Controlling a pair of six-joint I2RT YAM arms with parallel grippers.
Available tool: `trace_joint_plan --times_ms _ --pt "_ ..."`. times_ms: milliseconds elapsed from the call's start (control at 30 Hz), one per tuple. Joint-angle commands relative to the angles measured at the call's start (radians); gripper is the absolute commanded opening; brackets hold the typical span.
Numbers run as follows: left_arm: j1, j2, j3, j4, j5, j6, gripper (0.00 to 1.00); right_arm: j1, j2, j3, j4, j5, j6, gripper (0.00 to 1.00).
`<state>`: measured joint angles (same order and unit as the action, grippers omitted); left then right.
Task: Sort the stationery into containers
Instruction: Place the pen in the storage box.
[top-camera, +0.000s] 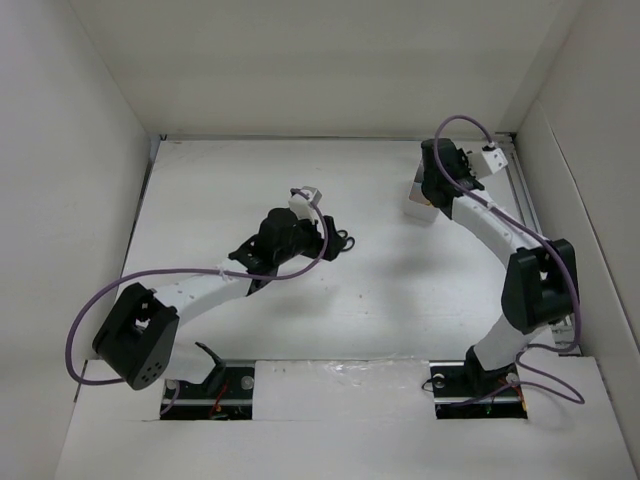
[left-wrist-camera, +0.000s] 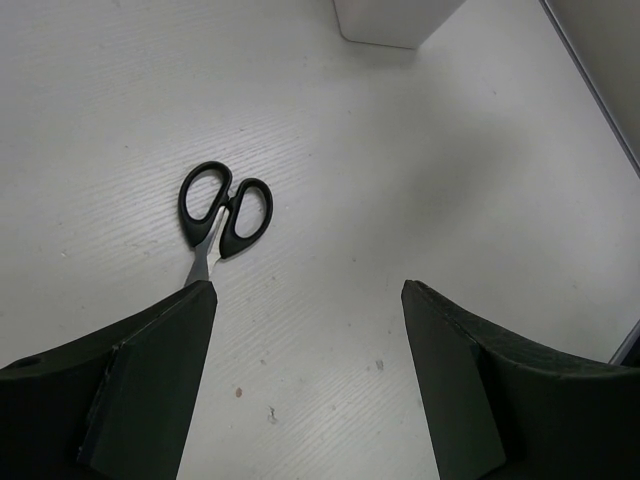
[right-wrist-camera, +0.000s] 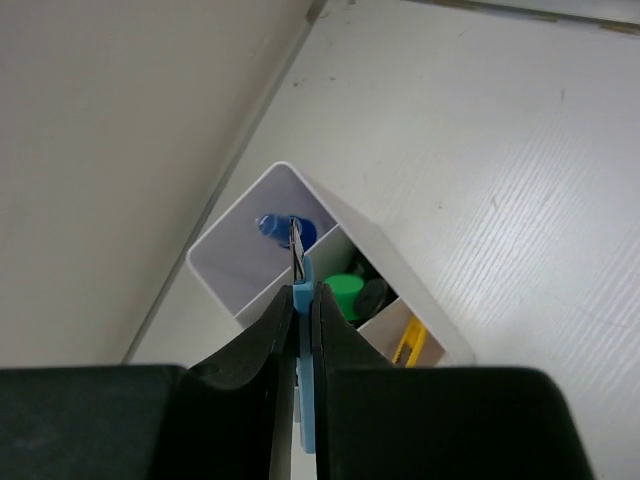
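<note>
Black-handled scissors (left-wrist-camera: 225, 212) lie flat on the white table, handles away from my left gripper (left-wrist-camera: 308, 290), which is open and empty; their blade tip is hidden behind its left finger. In the top view the scissors (top-camera: 344, 241) lie just right of the left gripper (top-camera: 322, 238). My right gripper (right-wrist-camera: 305, 290) is shut on a thin light-blue item with a metal tip (right-wrist-camera: 303, 275), held over the white divided container (right-wrist-camera: 340, 212). The container holds a blue piece (right-wrist-camera: 270, 226), a green highlighter (right-wrist-camera: 345, 295) and a yellow cutter (right-wrist-camera: 410, 343).
The container (top-camera: 418, 200) stands at the back right of the table, mostly hidden under the right arm (top-camera: 432, 190); its corner shows in the left wrist view (left-wrist-camera: 385, 25). White walls enclose the table on three sides.
</note>
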<state>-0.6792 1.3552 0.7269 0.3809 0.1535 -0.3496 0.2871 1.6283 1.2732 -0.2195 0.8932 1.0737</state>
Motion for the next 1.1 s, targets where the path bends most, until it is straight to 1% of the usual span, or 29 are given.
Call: trace_joint_plan --times_ms 0,167,433,733,800,833,933,967,1033,1067 --pt "-0.003 -0.053 -0.014 0.033 -0.003 -0.005 0.72 -0.011 0.056 0.070 -0.069 0.147 0.015 0.00" --pt "0.006 -0.053 -0.014 0.024 -0.003 -0.005 0.72 -0.011 0.100 0.091 -0.089 0.156 0.025 0.00" --pt "0.006 -0.033 0.008 -0.014 -0.054 -0.005 0.72 -0.011 0.143 0.100 -0.089 0.177 0.025 0.00" --pt "0.006 0.007 0.051 -0.103 -0.199 0.014 0.72 0.000 0.199 0.127 -0.130 0.210 0.058 0.00" --pt "0.006 0.016 0.061 -0.114 -0.209 0.014 0.72 0.000 0.199 0.127 -0.130 0.210 0.058 0.00" --pt "0.006 0.030 0.072 -0.126 -0.221 0.014 0.72 0.010 0.199 0.127 -0.130 0.210 0.058 0.06" --pt "0.006 0.076 0.106 -0.166 -0.247 0.023 0.72 0.020 0.199 0.127 -0.130 0.210 0.058 0.16" --pt "0.006 0.100 0.115 -0.186 -0.258 0.023 0.72 0.020 0.199 0.136 -0.130 0.210 0.058 0.23" --pt "0.006 0.122 0.127 -0.198 -0.267 0.034 0.72 0.029 0.199 0.137 -0.130 0.210 0.058 0.28" --pt "0.006 0.140 0.140 -0.207 -0.267 0.034 0.72 0.029 0.199 0.137 -0.130 0.201 0.058 0.32"
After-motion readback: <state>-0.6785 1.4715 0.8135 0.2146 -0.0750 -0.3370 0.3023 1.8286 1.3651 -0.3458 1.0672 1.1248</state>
